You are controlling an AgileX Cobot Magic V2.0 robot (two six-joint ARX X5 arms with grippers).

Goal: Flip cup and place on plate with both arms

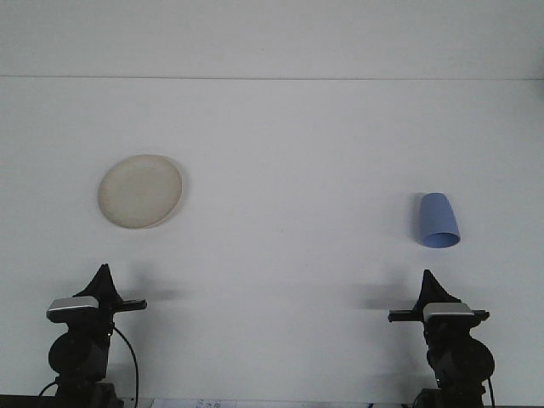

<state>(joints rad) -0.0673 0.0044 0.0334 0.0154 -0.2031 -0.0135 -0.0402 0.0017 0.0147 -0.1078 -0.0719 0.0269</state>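
One front camera looks forward, high over the table (289,153).

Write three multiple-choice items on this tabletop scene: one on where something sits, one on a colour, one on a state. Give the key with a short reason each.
1. Where is the plate?
A. ahead of the left gripper
B. ahead of the right gripper
C. table centre

2. What colour is the cup?
A. red
B. blue
C. green

3. How is the cup positioned?
A. on the plate
B. held by a gripper
C. on the table, untouched

Key: 1 A, the plate lies left, beyond the left gripper. 2 B, it is light blue. 3 C, it sits clear of both grippers, far from the plate.
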